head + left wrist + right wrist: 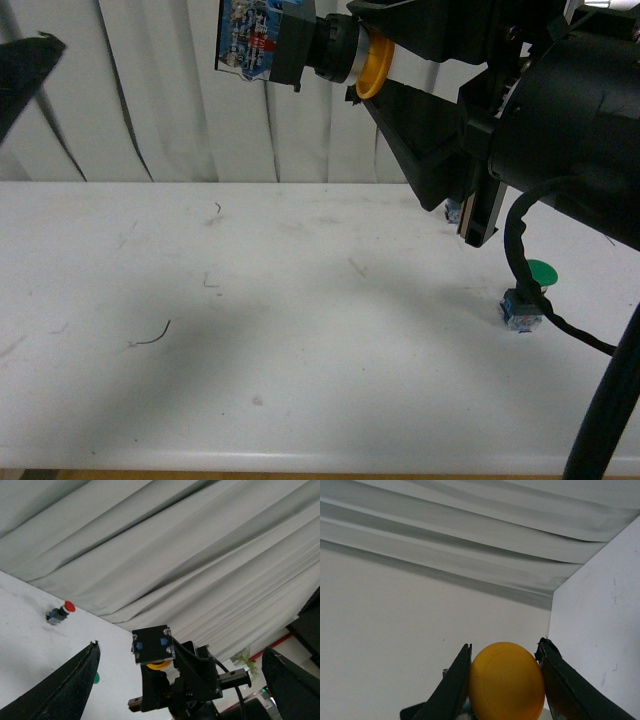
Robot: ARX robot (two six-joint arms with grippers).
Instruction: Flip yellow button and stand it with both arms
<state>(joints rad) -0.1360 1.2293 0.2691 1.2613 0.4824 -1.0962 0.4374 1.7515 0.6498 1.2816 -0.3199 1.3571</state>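
Note:
My right gripper [372, 62] is shut on the yellow button [300, 45] and holds it high above the table, lying sideways, with the yellow cap between the jaws and the blue-and-black contact block pointing left. In the right wrist view the cap [506, 682] fills the gap between the two fingers [454, 687]. My left gripper [180, 647] is open with its jaws wide apart. In the left wrist view the button's contact block [152, 645] faces it in the gap, not touched. One left finger [25, 75] shows at the front view's upper left.
A green-capped switch [525, 298] stands on the white table [250, 330] at the right, under the right arm's cable. A red-capped switch [61, 612] stands near the table's far edge by the grey curtain [150, 100].

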